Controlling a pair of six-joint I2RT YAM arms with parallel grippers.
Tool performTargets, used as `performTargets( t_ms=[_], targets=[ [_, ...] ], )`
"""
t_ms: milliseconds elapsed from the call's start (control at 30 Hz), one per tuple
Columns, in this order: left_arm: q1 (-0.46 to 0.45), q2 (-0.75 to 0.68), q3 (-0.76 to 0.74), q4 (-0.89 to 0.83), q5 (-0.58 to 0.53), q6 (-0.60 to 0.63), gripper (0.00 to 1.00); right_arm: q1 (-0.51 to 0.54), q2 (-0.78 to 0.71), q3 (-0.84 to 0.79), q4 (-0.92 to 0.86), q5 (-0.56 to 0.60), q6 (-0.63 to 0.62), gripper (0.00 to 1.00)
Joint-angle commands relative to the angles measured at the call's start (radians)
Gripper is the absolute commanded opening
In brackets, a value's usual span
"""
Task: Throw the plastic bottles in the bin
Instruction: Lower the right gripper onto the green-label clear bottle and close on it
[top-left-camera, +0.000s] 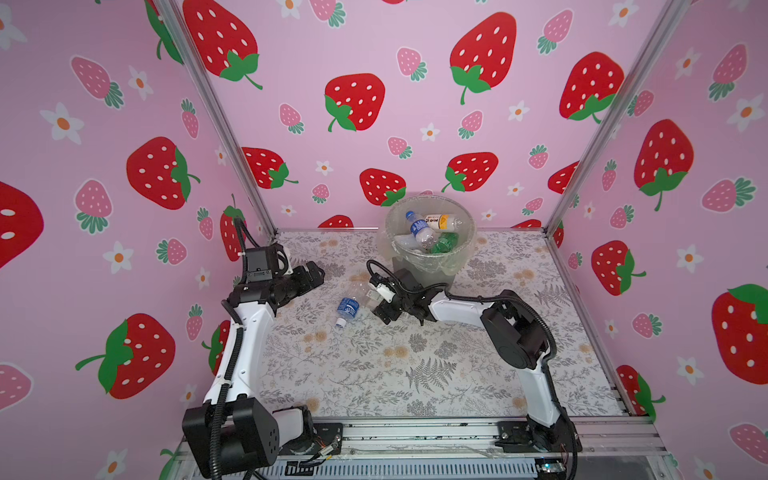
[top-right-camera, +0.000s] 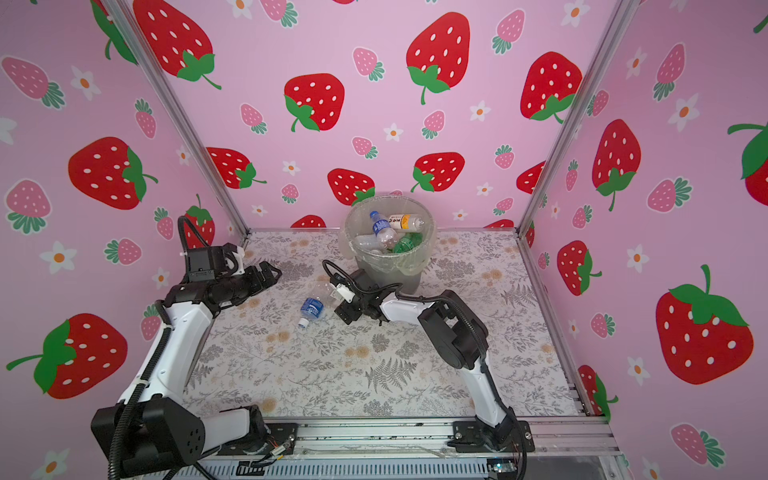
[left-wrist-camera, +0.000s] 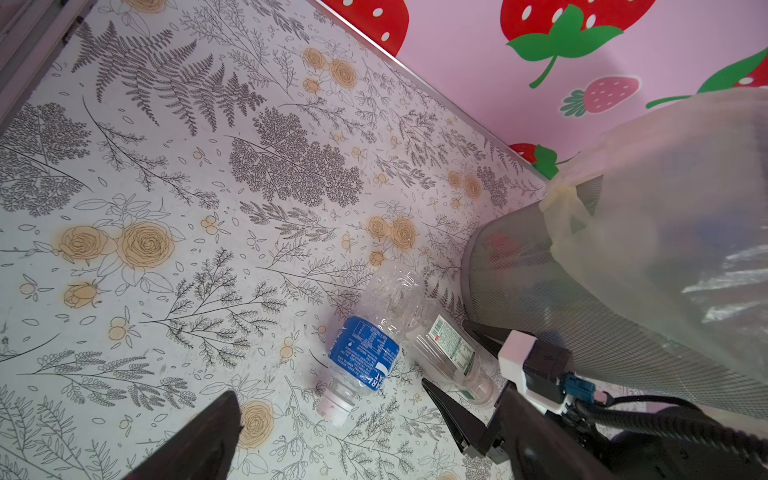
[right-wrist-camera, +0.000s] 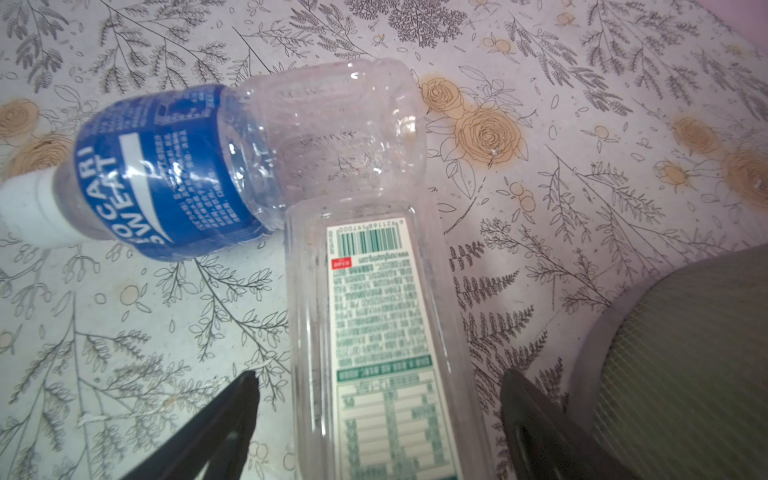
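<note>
Two plastic bottles lie touching on the floral table in front of the bin (top-left-camera: 419, 277). One is clear with a blue label and white cap (top-left-camera: 348, 309), the other clear with a white and green label (right-wrist-camera: 374, 299). My right gripper (right-wrist-camera: 380, 376) straddles the green-labelled bottle, fingers open on either side with gaps showing. Beside it sits the blue-labelled bottle (right-wrist-camera: 166, 174), its base against the other's end. My left gripper (top-left-camera: 316, 274) stands open and empty at the left rear, apart from both. Several bottles (top-left-camera: 432, 232) rest inside the bin.
The bin's mesh wall (right-wrist-camera: 685, 353) stands close to the right gripper's outer finger. Pink strawberry walls with metal posts (top-left-camera: 582, 187) enclose the table on three sides. A metal rail (top-left-camera: 415, 432) carrying both arm bases runs along the front edge.
</note>
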Motion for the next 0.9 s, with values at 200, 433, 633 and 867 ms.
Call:
performTargets(
  t_ms=[200,433,633,867],
  targets=[
    [0.011,0.0,0.016,0.006,0.018,-0.007,0.99,-0.002,0.059,0.021,-0.004,-0.015,0.008,0.88],
    [0.012,0.0,0.016,0.008,0.021,-0.01,0.99,-0.002,0.033,-0.034,0.035,-0.032,0.036,0.69],
    [0.012,0.003,0.016,0.009,0.024,-0.013,0.99,0.0,-0.047,-0.132,0.096,-0.039,0.074,0.61],
    [0.012,0.009,0.015,0.012,0.031,-0.016,0.99,0.008,-0.189,-0.279,0.143,-0.019,0.115,0.6]
  ],
)
